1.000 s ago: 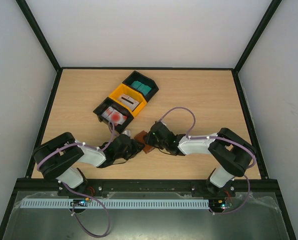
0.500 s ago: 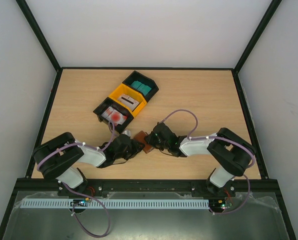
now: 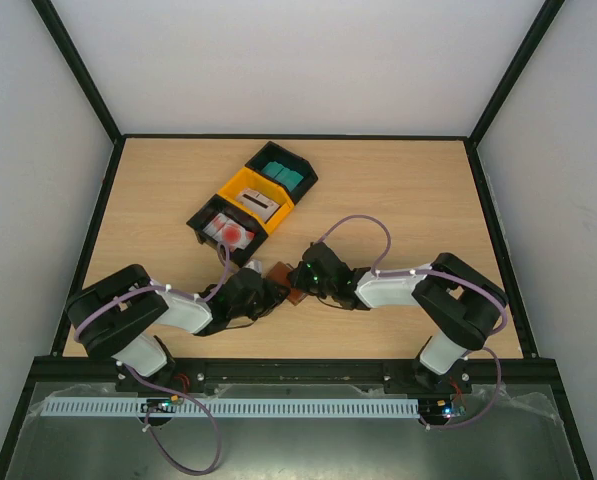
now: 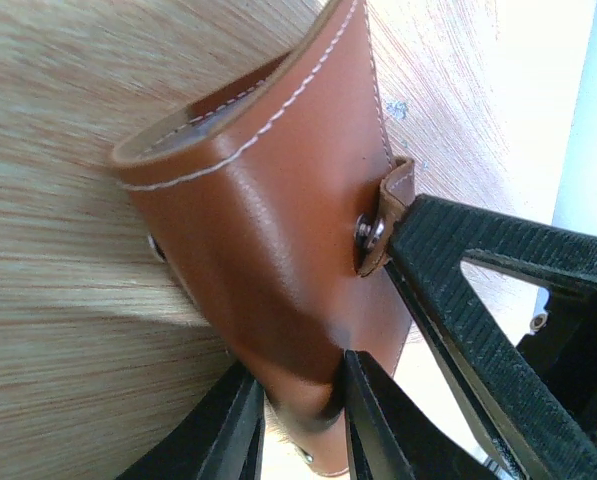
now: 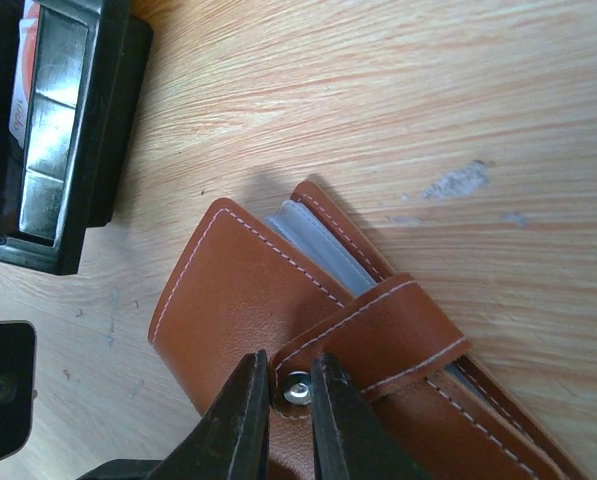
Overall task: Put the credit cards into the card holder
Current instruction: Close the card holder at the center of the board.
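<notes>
right pincer (image 5: pixel 289 378) closed in, now pinching card holder (image 5: pixel 228 300)

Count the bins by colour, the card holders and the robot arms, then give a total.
black bins: 2
yellow bin: 1
card holder: 1
arms: 2
Total: 6

Wood table (image 3: pixel 408 210). Three bins in diagonal row, upper centre: far black bin (image 3: pixel 300 163) with teal cards (image 3: pixel 285 177), yellow bin (image 3: pixel 236 187) with grey card (image 3: pixel 259 203), near black bin (image 3: pixel 200 218) with red-white cards (image 3: pixel 231 233). Just below, left gripper (image 3: pixel 274 291) and right gripper (image 3: pixel 301 280) meet at brown holder (image 3: pixel 297 295).
</notes>
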### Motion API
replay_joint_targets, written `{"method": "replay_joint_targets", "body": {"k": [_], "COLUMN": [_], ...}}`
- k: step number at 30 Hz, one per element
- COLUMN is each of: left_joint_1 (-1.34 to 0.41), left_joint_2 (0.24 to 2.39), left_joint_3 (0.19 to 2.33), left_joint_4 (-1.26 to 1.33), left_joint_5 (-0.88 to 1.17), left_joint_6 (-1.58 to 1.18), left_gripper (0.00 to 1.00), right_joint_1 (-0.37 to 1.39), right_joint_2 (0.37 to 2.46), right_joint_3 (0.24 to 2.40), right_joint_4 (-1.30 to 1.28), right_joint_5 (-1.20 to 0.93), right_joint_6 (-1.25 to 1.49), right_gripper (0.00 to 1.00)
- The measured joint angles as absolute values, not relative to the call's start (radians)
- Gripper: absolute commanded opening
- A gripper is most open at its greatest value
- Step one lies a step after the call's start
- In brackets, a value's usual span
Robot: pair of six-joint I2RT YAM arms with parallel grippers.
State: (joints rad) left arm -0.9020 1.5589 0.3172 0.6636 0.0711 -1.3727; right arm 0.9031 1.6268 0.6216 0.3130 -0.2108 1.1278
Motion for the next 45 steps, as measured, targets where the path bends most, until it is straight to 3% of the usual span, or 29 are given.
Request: {"method": "replay_joint_targets", "body": {"k": [19,34,41,45], "left_joint_1": [-0.895,-0.853,-0.841,-0.826], "left_joint_2": [1.557,1.410,1.395,1.375], "left_joint_3": [0.319,0.229,0.227,0.223], "left_joint_4": [0.665,0.594,0.577,0.561], "left_joint_5": [0.062,0.048,0.049,0.050], "left_joint_6": [-1.396,-1.400,-1.399,-1.394], "left_gripper": [0.22,0.23,0.26,0.27], "right_joint_1": [0.983,1.059,1.068,1.068], "right_joint_2": [1.729,1.796,1.795,1.797], "right_joint_3": [0.863,0.923,0.963,1.020], "right_joint_4": [-0.022,-0.076,-0.113,-0.205], "right_joint_5": [-0.022,0.112,0.132,0.113], "right_joint_6": [0.938,0.886,0.876,0.870], "right_gripper": [0.06,0.06,0.20,0.21]}}
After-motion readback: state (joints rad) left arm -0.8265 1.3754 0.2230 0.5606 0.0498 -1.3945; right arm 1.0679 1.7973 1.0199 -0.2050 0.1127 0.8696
